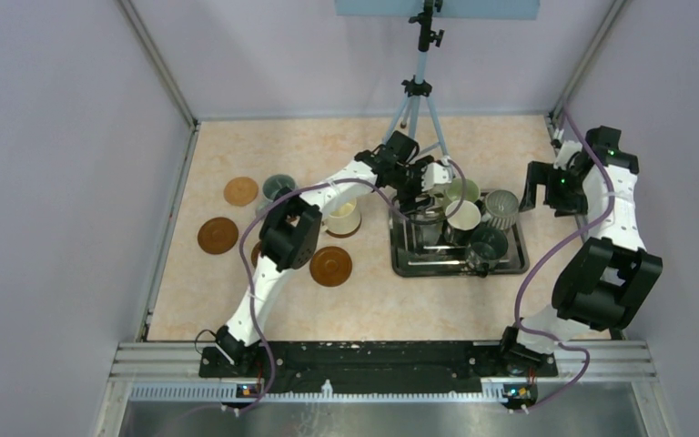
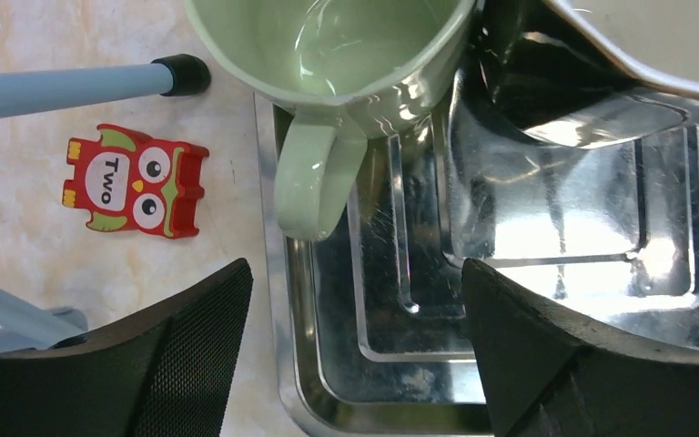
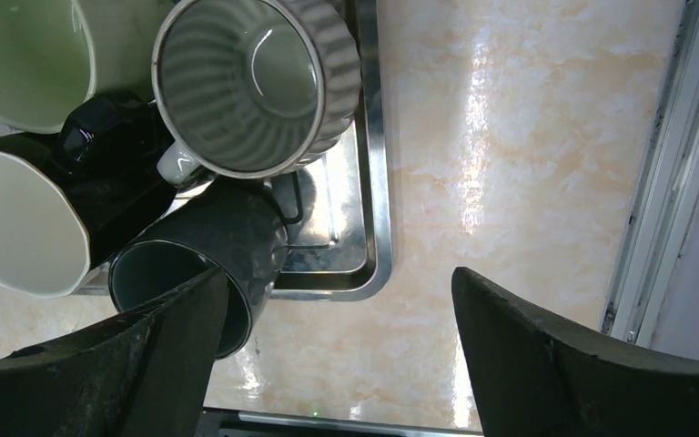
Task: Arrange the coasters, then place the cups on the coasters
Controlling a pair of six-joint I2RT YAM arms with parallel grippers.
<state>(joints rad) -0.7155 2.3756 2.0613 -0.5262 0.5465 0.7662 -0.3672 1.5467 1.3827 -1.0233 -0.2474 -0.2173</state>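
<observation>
One pale green cup (image 2: 328, 45) sits in the steel tray (image 2: 546, 218), hard, slippery and easy to break, so the wide-open, empty left gripper (image 2: 355, 278) should pinch its handle (image 2: 309, 182) gently.

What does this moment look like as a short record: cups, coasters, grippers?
on tray: green mug, black mug with a white inside, ribbed mug, dark mug
off tray: cream mug on a coaster; blue-grey mug, no coaster visible under it
bare coasters: at least three, left of tray
left gripper: open, empty, over tray's edge at green mug's handle
right gripper: open, empty, over table right of tray
</observation>
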